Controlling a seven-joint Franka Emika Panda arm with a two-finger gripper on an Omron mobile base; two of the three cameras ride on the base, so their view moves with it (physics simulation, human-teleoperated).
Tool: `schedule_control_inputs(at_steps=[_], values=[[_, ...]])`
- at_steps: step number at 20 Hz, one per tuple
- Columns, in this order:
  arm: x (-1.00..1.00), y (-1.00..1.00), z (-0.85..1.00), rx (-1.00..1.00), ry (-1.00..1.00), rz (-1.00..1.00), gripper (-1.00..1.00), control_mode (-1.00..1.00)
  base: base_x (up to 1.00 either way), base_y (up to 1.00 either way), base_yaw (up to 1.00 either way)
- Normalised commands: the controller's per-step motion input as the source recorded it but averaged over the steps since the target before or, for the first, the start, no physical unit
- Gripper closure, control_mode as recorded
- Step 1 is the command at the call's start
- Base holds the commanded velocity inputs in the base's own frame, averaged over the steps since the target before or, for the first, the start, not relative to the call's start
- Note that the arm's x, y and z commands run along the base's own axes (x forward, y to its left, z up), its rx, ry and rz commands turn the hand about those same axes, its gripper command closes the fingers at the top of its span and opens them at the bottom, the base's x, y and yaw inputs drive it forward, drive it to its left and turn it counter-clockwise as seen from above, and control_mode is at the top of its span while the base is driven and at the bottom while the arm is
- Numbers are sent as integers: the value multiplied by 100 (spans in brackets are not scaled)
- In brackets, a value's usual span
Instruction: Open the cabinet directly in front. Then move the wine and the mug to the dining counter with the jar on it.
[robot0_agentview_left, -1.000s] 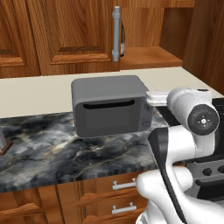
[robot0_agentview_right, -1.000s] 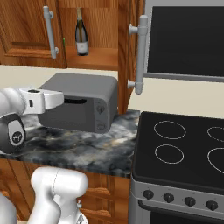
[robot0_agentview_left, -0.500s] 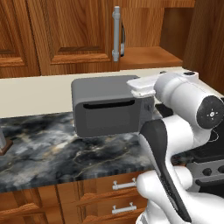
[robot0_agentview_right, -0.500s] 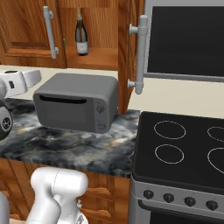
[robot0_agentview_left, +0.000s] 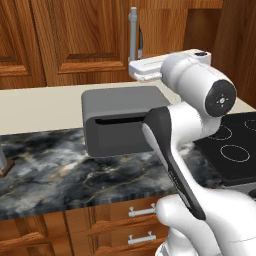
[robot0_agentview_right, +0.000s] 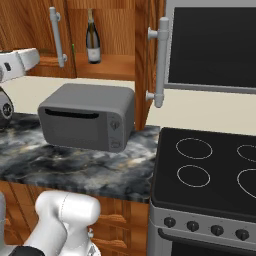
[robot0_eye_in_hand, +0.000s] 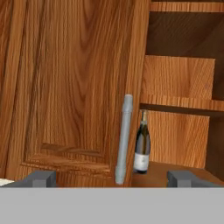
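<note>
The wine (robot0_eye_in_hand: 141, 144) stands upright on the cabinet's (robot0_eye_in_hand: 78, 87) lower shelf, exposed beside the left door's bar handle (robot0_eye_in_hand: 124, 139). My end effector (robot0_eye_in_hand: 111, 178), fingers spread wide and empty, faces it, probably to open the left door by its handle.

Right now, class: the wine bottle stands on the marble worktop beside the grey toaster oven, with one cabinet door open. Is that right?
Not quite. The wine bottle stands inside the open cabinet, on its bottom shelf above the toaster oven, as the right base view shows. One door is indeed open.
</note>
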Motion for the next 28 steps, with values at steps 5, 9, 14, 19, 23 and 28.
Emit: schedule_control_inputs(at_steps=[5, 9, 14, 19, 23, 28], values=[[60, -1, 28, 0, 3, 0, -100, -100, 0, 0, 0], [58, -8, 0, 0, 10, 1, -100, -100, 0, 0, 0], [36, -25, -2, 1, 7, 0, -100, -100, 0, 0, 0], [16, 3, -29, 0, 9, 1, -100, -100, 0, 0, 0], [3, 13, -33, 0, 7, 0, -100, -100, 0, 0, 0], [31, 4, -14, 0, 2, 0, -100, -100, 0, 0, 0]])
